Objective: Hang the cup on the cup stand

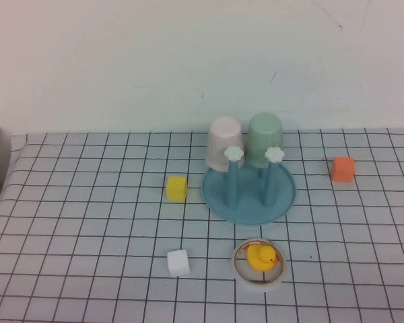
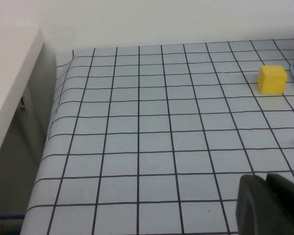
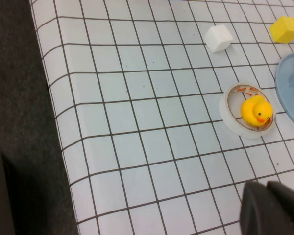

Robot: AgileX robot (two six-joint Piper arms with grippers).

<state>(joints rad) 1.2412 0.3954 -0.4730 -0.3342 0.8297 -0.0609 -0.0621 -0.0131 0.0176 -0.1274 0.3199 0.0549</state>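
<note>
Hanging inverted on the cup stand [image 1: 249, 195], the cup [image 1: 265, 138] is seen well apart from both the left pincer [image 2: 264, 203] and right pincer [image 3: 269, 208], each shut, empty; further contact is best avoided.

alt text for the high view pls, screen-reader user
A mint-green cup and a pink cup sit upside down on pegs of a blue cup stand on a gridded table. Around it: yellow block, white block, orange block, duck inside a ring. Neither arm shows.
</note>
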